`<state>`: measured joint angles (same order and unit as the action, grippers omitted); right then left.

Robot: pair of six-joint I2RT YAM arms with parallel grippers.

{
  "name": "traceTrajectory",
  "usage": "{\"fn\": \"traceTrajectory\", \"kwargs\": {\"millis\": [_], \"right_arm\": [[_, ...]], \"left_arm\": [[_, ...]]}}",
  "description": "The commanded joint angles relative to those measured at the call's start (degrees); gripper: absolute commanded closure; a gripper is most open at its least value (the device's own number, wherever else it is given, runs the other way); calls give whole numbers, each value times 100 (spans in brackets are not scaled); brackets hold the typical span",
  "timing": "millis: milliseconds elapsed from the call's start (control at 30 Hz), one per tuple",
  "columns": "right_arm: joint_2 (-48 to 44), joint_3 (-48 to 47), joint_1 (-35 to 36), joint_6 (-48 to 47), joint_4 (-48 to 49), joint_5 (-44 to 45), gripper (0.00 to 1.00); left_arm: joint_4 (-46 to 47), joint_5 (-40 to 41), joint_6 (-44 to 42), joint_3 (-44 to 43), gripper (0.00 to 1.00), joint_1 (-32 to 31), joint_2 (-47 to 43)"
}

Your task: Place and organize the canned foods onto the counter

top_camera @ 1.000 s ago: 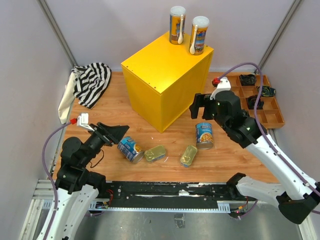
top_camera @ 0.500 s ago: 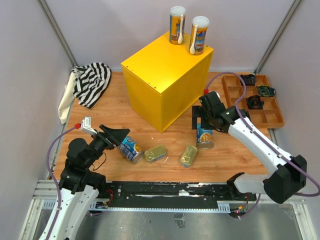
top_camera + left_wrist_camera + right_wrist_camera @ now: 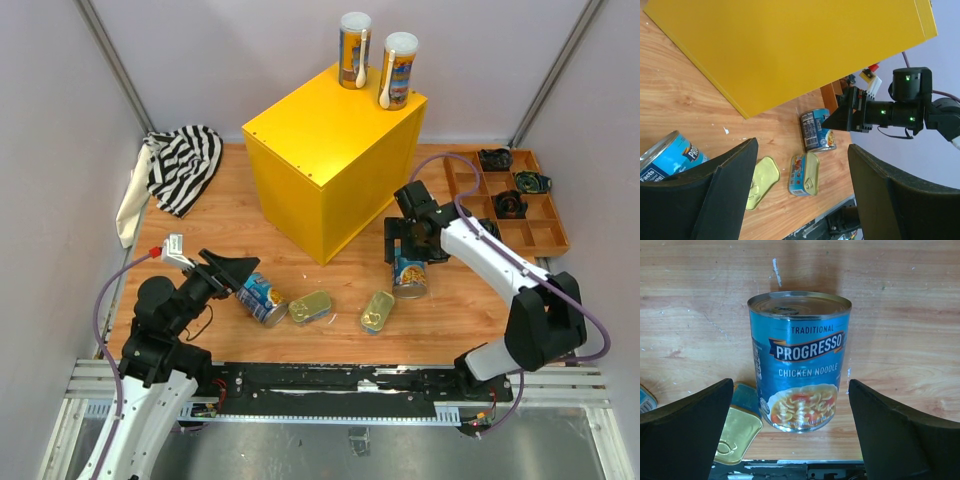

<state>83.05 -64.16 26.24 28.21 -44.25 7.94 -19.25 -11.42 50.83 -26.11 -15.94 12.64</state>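
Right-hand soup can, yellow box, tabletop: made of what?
Soup can: likely metal; shiny silver ringed lid, glossy blue printed label. Yellow box: possibly painted board; smooth even yellow, crisp edges. Tabletop: wood or wood-look laminate; brown grain, pale scuffs.

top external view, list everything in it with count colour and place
yellow box: 1, bright yellow, middle of the table
tall slim cans: 2, white lids, upright on the box's far corner
blue soup cans: 2, blue labels, one on its side near the box, one on its side further left
flat golden tins: 2, gold, lying between the soup cans
striped cloth: 1, black and white, far left
brown tray: 1, compartmented, far right
black gadgets: 3, in the tray
table: 1, wooden
left gripper: open, beside the left-hand lying can
right gripper: open, at the right-hand lying can
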Motion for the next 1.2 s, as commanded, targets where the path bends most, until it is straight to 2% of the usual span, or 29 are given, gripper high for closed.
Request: {"fn": "traceTrajectory", "kwargs": {"millis": [0,400,867,967,1167], "right_arm": [[269,-7,-123,-156,46,-110,2],[890,14,-423,-304,395,-177,2],[1407,239,-484,-302,765,-249,0],[1382,341,-492,-292,870,-250,8],[1183,570,-497,-298,1054,-329,40]], "left_arm": [[255,57,-146,74,23,-31,101],[387,24,-82,206,23,-32,170],[89,113,-197,129,23,-31,41],[49,117,-228,100,23,-32,45],[-3,112,-341,4,23,-30,75]]}}
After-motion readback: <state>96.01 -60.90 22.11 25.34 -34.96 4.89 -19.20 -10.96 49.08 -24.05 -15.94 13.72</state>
